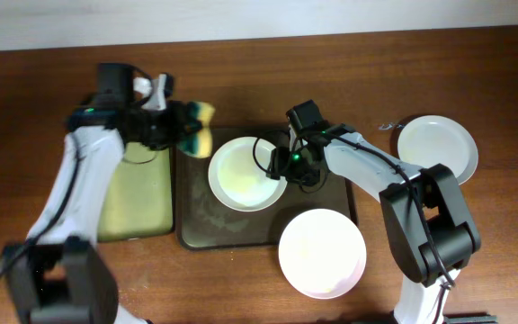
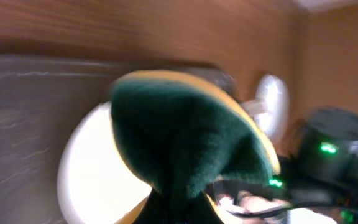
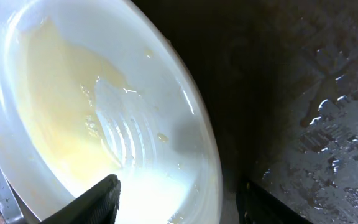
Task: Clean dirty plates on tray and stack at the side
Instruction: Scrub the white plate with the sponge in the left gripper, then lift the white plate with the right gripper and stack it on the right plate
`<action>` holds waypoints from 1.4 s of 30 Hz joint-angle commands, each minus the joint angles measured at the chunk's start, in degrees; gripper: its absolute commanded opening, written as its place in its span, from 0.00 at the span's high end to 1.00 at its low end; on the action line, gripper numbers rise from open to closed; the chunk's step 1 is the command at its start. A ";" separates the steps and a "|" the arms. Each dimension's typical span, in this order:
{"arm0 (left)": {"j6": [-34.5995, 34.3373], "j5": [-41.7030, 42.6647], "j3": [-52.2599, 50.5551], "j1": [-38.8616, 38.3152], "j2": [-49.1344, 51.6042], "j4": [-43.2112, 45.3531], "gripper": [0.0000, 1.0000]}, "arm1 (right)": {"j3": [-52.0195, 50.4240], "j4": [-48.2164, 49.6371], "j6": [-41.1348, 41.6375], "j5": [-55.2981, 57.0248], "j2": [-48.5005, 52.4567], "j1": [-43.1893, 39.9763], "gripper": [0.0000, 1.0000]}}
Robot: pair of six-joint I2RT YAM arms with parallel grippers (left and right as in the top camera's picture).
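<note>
A white dirty plate (image 1: 244, 173) with a yellowish smear lies on the dark brown tray (image 1: 203, 225). My right gripper (image 1: 292, 167) is open, its fingers astride the plate's right rim, one inside and one outside. In the right wrist view (image 3: 179, 202) the smeared plate (image 3: 73, 112) fills the left and the wet tray (image 3: 291, 93) the right. My left gripper (image 1: 174, 121) is shut on a yellow-and-green sponge (image 1: 200, 127), held high above the tray's back left corner. The left wrist view shows the blurred sponge (image 2: 185, 143) in front of the plate (image 2: 95, 174).
A second white plate (image 1: 322, 253) lies at the tray's front right corner, overhanging it. A third pale plate (image 1: 437, 148) sits on the table at the far right. A smaller tray with a yellow-green inside (image 1: 138, 193) stands left of the brown tray.
</note>
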 commanded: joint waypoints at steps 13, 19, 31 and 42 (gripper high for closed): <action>1.99 -44.44 -25.59 0.81 -4.66 17.27 1.00 | -1.29 -0.39 -2.16 9.18 1.01 0.15 0.47; 2.03 -37.31 -28.02 -3.08 -4.66 15.91 1.00 | -1.29 -0.26 -2.16 9.18 0.98 0.15 0.49; 3.08 -46.84 -25.99 -3.56 -25.92 9.20 1.00 | 2.56 -2.19 -7.63 11.23 1.16 0.50 0.53; 0.87 -47.32 -29.97 -3.54 -28.72 3.04 1.00 | 14.93 -13.31 -13.16 25.55 -2.91 6.12 0.96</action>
